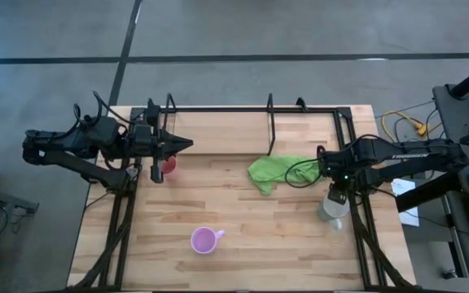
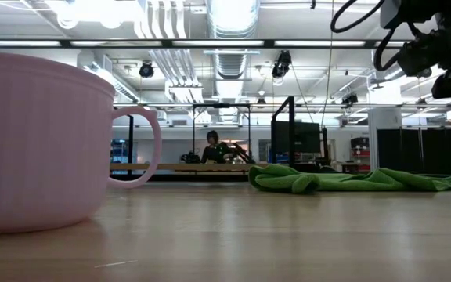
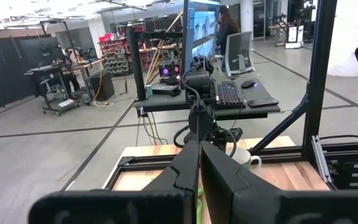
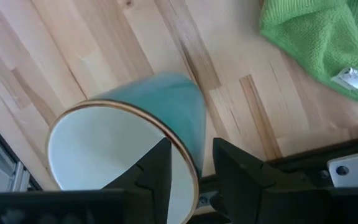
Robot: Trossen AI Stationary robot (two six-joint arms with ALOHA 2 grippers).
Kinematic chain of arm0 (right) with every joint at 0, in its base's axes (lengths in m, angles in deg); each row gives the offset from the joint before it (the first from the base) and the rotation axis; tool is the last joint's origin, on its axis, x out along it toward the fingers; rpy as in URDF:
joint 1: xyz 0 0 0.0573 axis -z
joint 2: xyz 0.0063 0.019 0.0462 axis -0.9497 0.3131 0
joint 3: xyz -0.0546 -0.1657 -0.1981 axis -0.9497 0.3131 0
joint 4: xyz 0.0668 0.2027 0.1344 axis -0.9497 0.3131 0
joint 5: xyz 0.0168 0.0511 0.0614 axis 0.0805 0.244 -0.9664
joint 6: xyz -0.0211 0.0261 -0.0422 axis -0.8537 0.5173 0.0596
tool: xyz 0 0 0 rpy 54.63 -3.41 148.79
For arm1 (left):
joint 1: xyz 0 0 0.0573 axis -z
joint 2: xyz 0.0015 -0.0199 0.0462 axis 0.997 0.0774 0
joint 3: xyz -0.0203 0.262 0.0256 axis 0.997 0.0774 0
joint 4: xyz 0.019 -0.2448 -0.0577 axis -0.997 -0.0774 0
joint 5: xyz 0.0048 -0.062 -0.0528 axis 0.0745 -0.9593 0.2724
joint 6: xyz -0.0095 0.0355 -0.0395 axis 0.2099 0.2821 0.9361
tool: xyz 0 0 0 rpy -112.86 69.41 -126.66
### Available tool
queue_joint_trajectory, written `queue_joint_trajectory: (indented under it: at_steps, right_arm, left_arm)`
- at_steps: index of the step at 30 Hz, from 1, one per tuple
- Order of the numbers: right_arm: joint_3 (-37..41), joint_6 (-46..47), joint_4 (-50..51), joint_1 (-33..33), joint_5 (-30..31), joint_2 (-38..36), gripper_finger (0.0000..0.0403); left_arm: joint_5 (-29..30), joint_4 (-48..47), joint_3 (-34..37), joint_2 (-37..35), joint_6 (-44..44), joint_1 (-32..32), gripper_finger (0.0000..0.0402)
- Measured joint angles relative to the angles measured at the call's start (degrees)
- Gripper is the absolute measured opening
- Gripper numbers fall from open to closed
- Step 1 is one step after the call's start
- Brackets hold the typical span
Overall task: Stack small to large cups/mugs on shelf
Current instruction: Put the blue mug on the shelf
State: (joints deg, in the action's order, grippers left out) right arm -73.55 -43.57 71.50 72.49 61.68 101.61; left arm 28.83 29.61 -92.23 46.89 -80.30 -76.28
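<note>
The grey-white mug [image 4: 129,130] rim is between the part-open fingers of the right end effector [image 4: 190,163]. The left end effector [image 1: 181,145] is closed above the red cup [image 1: 168,165].

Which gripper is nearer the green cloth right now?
Right. The right gripper sits beside the cloth's edge, at the grey mug; the left gripper is across the table.

Two dark jointed arms, black cables looped along, matte black pincer fingers [image 4: 235,168].
</note>
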Motion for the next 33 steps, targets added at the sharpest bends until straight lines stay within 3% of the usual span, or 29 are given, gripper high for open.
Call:
queue_joint_trajectory:
  at_steps: [18, 24, 29, 33]
  right_arm:
    - [1.7, 0.0, -2.2, 0.0, 0.0, 2.2, 0.01]
    - [1.9, -0.1, -2.3, 0.0, 0.0, 3.3, 0.0072]
    - [1.9, -0.1, -2.8, 0.0, 0.6, 3.3, 0.0024]
    - [2.0, 0.0, -3.7, 0.0, 0.4, 3.4, 0.0018]
  left_arm:
    - [0.0, 0.0, 0.0, 0.0, 0.0, 0.0, 0.0001]
    - [0.0, 0.0, 0.0, -0.1, 0.0, 0.0, 0.0001]
    - [0.0, 0.0, 0.0, -0.1, 0.0, 0.0, 0.0001]
    - [0.0, 0.0, 0.0, -0.1, 0.0, 0.0, 0.0001]
